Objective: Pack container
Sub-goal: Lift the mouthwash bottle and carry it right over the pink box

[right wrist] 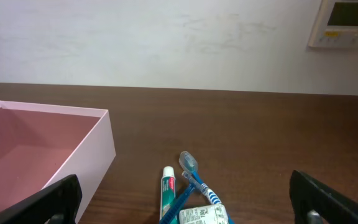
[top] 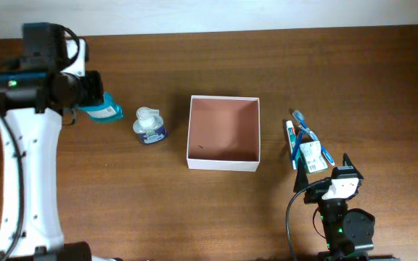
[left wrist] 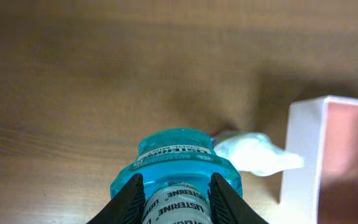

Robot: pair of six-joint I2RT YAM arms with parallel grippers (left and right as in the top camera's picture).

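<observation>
**Left Arm Grips Mouthwash as Box Sits Unfilled Mid-Table**

From overhead, the container (top: 223, 130), a white-walled square box with a reddish-brown floor, sits at the centre of the wooden table (top: 194, 210) with nothing inside. Well to its left, the left gripper (top: 93, 109) is clamped on a teal bottle (top: 107, 111). A clear bottle (top: 149, 125) with a white cap stands between that and the box. Just right of the box lie a toothpaste tube (top: 291, 142), two blue toothbrushes (top: 314, 138) and a small packet (top: 312, 156). The right gripper (top: 324, 174) is near them, its jaws spread wide.

At the left wrist, both black fingers (left wrist: 132, 199) press the teal bottle's sides, its label facing up. The clear bottle's white cap and the box's white wall show beyond.

At the right wrist, the parted fingers (right wrist: 55, 199) hold nothing. The box sits at left, the toiletries between the fingers, and a wall panel (right wrist: 347, 22) at upper right.
</observation>
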